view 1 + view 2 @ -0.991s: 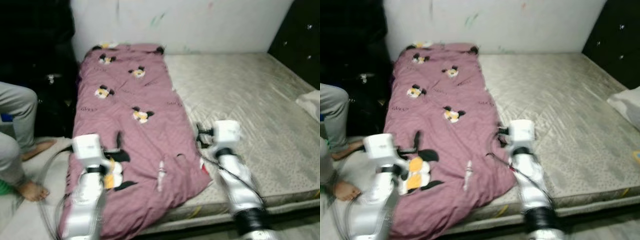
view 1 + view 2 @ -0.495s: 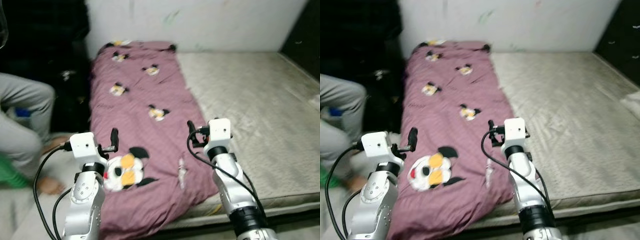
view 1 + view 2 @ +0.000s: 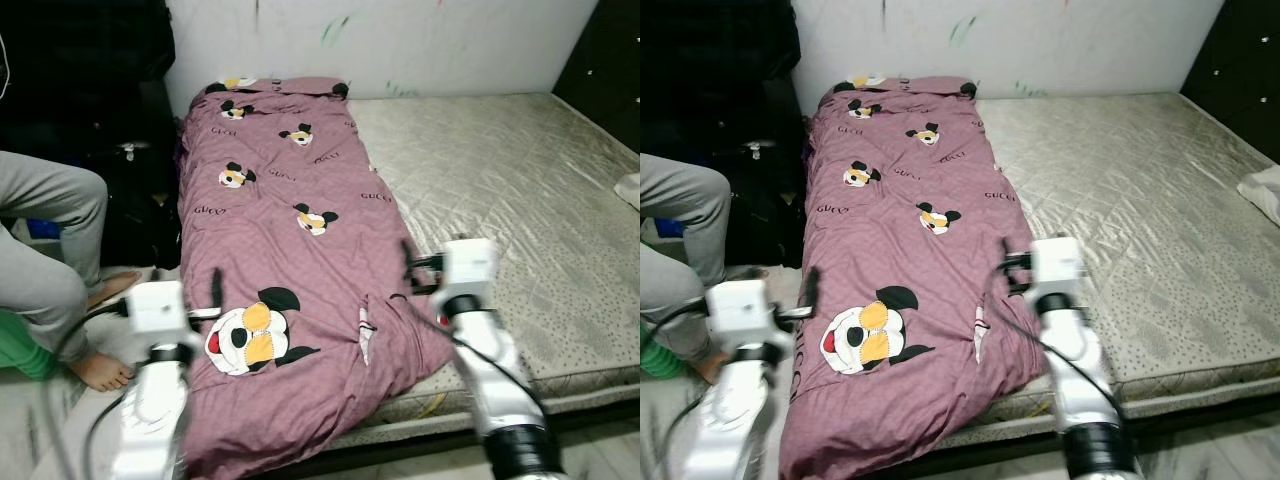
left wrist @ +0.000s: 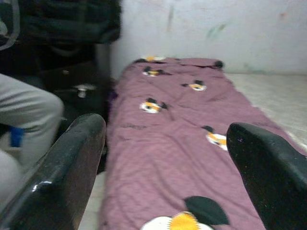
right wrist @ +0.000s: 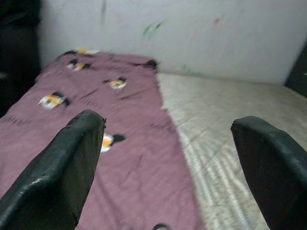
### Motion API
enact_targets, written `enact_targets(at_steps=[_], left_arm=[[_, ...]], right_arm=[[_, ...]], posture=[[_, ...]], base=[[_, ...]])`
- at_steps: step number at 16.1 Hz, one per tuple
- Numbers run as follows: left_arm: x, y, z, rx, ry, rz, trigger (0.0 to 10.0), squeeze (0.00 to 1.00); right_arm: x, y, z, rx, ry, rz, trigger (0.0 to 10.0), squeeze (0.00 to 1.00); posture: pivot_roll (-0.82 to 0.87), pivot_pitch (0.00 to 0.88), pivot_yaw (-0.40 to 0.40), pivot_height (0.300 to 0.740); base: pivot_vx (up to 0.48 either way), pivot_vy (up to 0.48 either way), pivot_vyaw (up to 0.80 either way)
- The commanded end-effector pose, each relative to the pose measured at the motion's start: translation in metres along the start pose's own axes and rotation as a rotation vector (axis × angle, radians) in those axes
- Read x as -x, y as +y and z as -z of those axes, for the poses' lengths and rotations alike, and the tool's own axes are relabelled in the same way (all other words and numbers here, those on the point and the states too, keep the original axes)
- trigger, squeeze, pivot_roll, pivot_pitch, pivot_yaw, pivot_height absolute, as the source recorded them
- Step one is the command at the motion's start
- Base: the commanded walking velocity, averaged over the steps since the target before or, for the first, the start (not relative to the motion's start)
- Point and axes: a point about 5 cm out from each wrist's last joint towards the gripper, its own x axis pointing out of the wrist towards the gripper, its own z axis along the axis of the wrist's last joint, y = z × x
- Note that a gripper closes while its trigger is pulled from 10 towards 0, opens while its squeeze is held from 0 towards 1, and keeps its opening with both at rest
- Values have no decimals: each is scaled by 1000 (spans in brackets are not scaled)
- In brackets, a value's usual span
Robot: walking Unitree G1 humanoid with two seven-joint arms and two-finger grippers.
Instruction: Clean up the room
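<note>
A purple blanket (image 3: 290,250) with cartoon mice lies along the left side of the mattress (image 3: 520,190), its long axis running near to far, its near end hanging over the bed's edge. The left gripper (image 4: 168,158) hovers over the near left corner, the right gripper (image 5: 168,158) over the near right edge; both stand spread wide and empty. The blanket lies ahead and between them (about equally close to each). A person's leg (image 3: 45,230) rests at far left.
</note>
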Motion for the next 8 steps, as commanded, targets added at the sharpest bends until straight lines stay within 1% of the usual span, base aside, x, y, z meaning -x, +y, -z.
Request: enact_targets(at_steps=[1,2,3,4,5,7,8], left_arm=[[16,11,0,-23,3,-17,10000,0],[25,13,0,-43,7,-10,10000,0],[28,14,0,-48,11,-7,10000,0],[38,18,2,-70,21,1,10000,0],[47,24,5,-95,34,-11,10000,0],[55,26,9,-95,56,-24,10000,0],[57,25,11,-95,66,-27,10000,0]], right_arm=[[10,-4,-14,7,-38,-38,10000,0],[18,-7,-12,14,-28,-52,10000,0],[21,-8,-11,22,-22,-54,10000,0],[32,-13,-6,35,4,-53,10000,0],[39,-13,-3,32,19,-59,10000,0],[44,-11,-3,31,30,-69,10000,0],[44,-8,-3,29,38,-73,10000,0]], posture=[[44,45,-9,740],[44,45,-9,740],[44,45,-9,740],[45,44,-16,740],[43,44,-15,740],[45,47,-19,740],[47,48,-21,740]], base=[[0,0,0],[0,0,0],[0,0,0],[0,0,0],[0,0,0],[0,0,0],[0,0,0]])
